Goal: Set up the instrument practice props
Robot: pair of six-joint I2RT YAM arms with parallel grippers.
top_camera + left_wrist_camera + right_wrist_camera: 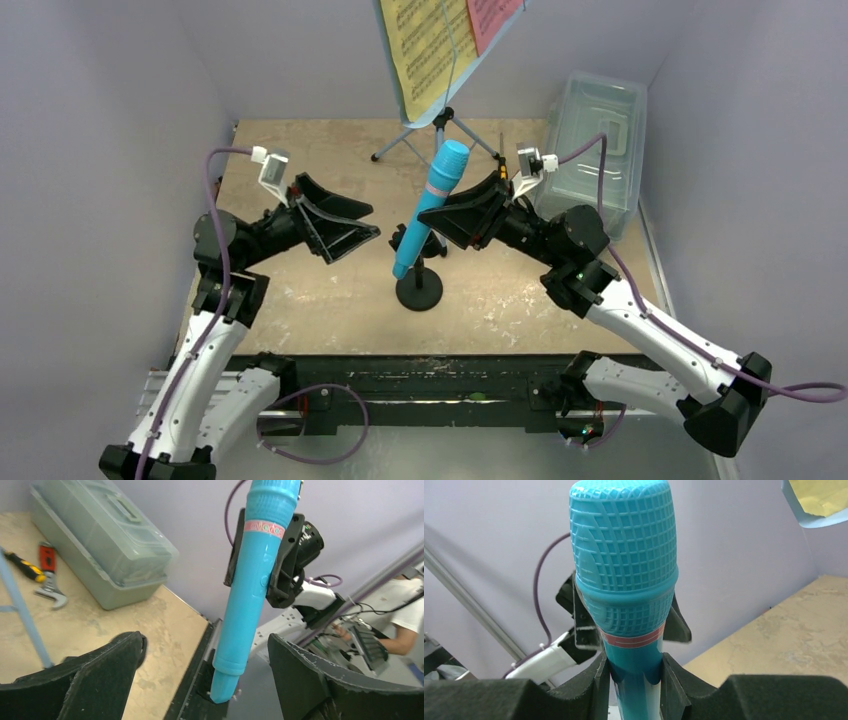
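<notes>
Right end effector [634, 672]: I read it as closed on the cyan microphone [432, 200]. In the right wrist view its fingers [674, 687] press both sides of the body just under the pink band.
Left end effector [352, 232]: spread wide and holding nothing. From above I see it to the left of the microphone and apart from it.
Left wrist view: the microphone stands between my two open fingers without touching either, and the right end effector clamps it from the far side.
Microphone position: in the air over the middle of the bench [300, 290], with its foot free of the black round-base mic stand [419, 290]. It is tilted, with the grille head leaning up and to the right in the top view.
Mic stand: its base rests flat on the bench between the two arms.
Music stand [480, 62]: light blue, at the far edge, with its tripod legs on the bench behind the microphone.
Pages: a yellow sheet-music page [425, 45] and a pink sheet-music page [492, 20] lie side by side on its desk.
Clear lidded box [597, 150]: at the far right, against the wall.
Tools: a screwdriver [22, 566] and a red-handled wrench [49, 575] lie just beside the box.
</notes>
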